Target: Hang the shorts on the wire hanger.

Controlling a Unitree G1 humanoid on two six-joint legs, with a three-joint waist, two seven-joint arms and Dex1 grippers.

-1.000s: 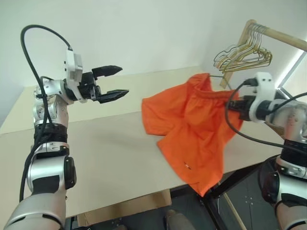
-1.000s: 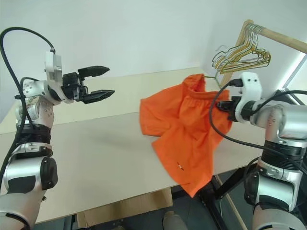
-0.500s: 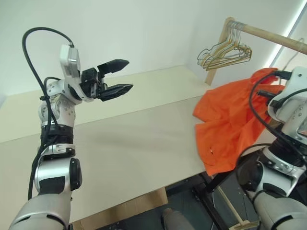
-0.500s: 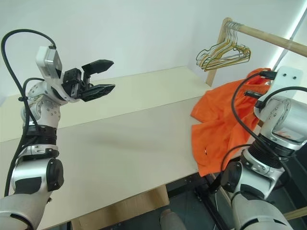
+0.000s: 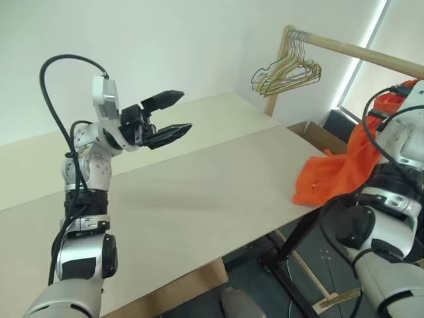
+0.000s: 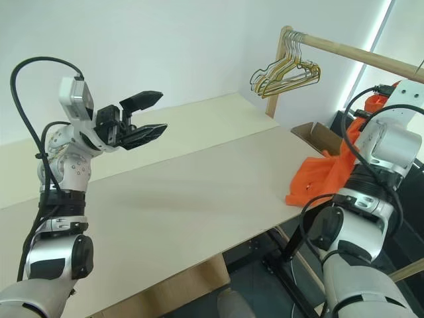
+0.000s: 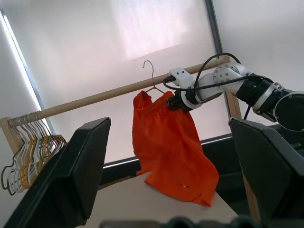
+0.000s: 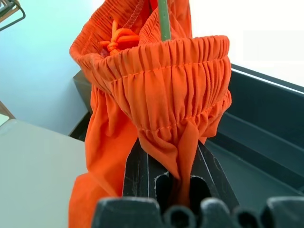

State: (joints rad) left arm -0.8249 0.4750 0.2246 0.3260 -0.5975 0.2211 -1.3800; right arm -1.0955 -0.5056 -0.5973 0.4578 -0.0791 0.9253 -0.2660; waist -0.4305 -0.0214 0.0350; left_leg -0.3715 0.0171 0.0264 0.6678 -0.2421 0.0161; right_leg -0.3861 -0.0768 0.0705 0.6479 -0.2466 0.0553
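The bright orange shorts (image 7: 168, 142) hang beyond the table's right end, and their lower hem (image 5: 317, 189) brushes the table's corner. My right gripper (image 8: 171, 147) is shut on the gathered waistband, held up beside the wooden rail (image 7: 109, 94). The wire hanger (image 8: 164, 19) runs through the waist opening. Its small hook (image 7: 149, 69) sticks up above the rail, and I cannot tell whether it touches the rail. My left gripper (image 5: 171, 114) is open and holds nothing, raised over the table's left half and pointing toward the shorts.
A bunch of gold and silver hangers (image 5: 286, 68) hangs at the rail's far end by its wooden post (image 5: 275, 79). An open cardboard box (image 5: 318, 136) sits past the table's (image 5: 199, 192) right edge. Black table legs (image 5: 291, 238) stand below that edge.
My right gripper has carried the shorts rightward off the tabletop and up to the rail. The view has swung right with it. The left gripper stays open, hardly moved.
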